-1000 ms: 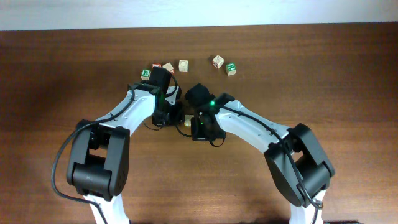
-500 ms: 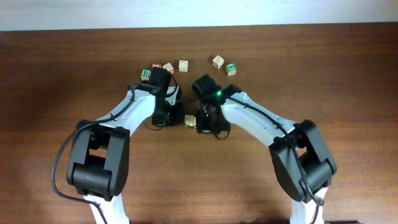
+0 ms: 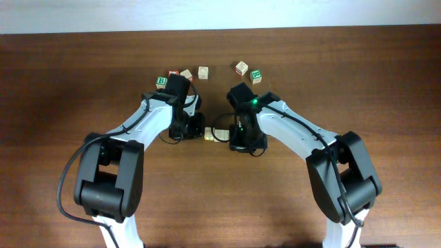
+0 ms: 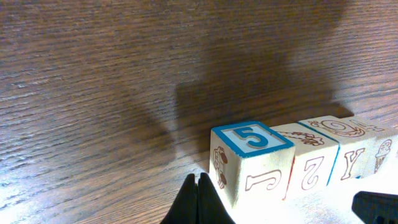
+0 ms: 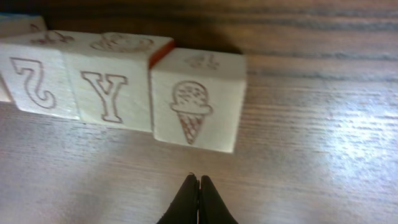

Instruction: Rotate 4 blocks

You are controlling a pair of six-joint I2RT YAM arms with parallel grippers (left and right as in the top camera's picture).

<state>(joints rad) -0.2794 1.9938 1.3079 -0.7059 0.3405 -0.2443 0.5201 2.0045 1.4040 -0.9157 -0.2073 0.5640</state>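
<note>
- Along the far edge of the desk point(image 3: 83, 83) sits a loose scatter of spare cubes, from the green B cube point(image 3: 161, 81) at its left end to another green cube point(image 3: 256, 75) at its right. I read these as no part of the job.
- My left gripper point(image 4: 198, 190) has its fingers pressed together, holding nothing. It is low over the desk, its tip just beside the near corner of the 5 block point(image 4: 249, 162). I cannot tell whether it touches.
- The row of four blocks point(image 3: 209, 133) lies mid-desk between the two arms, faces touching. First comes the 5 block with its blue-framed top, then the S block point(image 5: 37, 84), the Y block point(image 5: 109, 87) and the ice-cream block point(image 5: 196, 102). That last one sits slightly out of line with its neighbour.
- My right gripper point(image 5: 194, 186) is likewise closed and empty. It points at the ice-cream face from just in front, with bare wood between.
- I judge we are mid-task, using closed tips as pushers on the end blocks. I cannot say how many blocks are already turned.
- The next move calls for an off-centre push on one corner so that block pivots rather than slides. The other tip should stand off or steady the row, or the neighbours may be dragged round with it.
</note>
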